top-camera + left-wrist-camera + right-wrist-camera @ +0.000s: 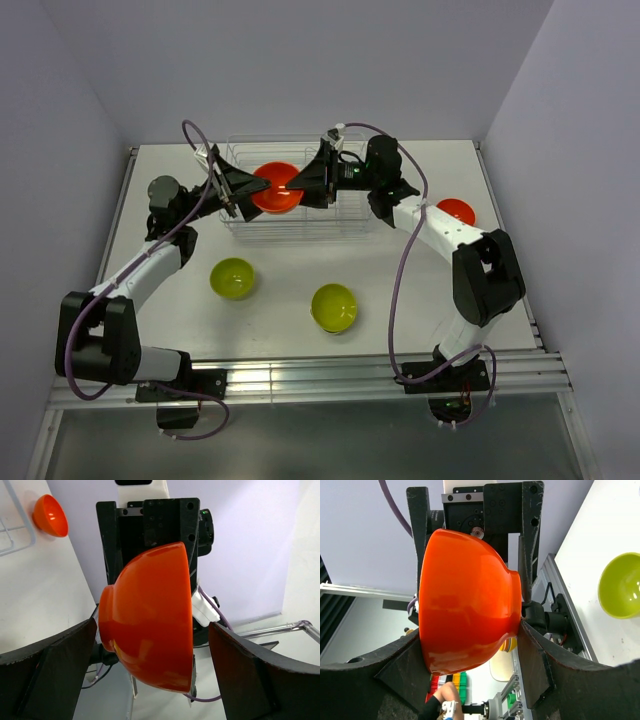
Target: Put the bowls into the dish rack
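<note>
An orange bowl [277, 187] is held upright over the wire dish rack [300, 238]. My right gripper [297, 186] is shut on the bowl [470, 600], one finger at the rim and the other against its base. From the left, my left gripper [258, 188] stands open around the same bowl [150, 615], with a gap on each side of it. Two lime-green bowls [232, 278] [334, 307] sit upright on the table in front of the rack. Another orange bowl [456, 211] sits at the right of the table.
White walls close in the table at the back and on both sides. The metal rail [300, 375] with both arm bases runs along the near edge. The right arm's elbow [487, 275] rises beside the right-hand orange bowl.
</note>
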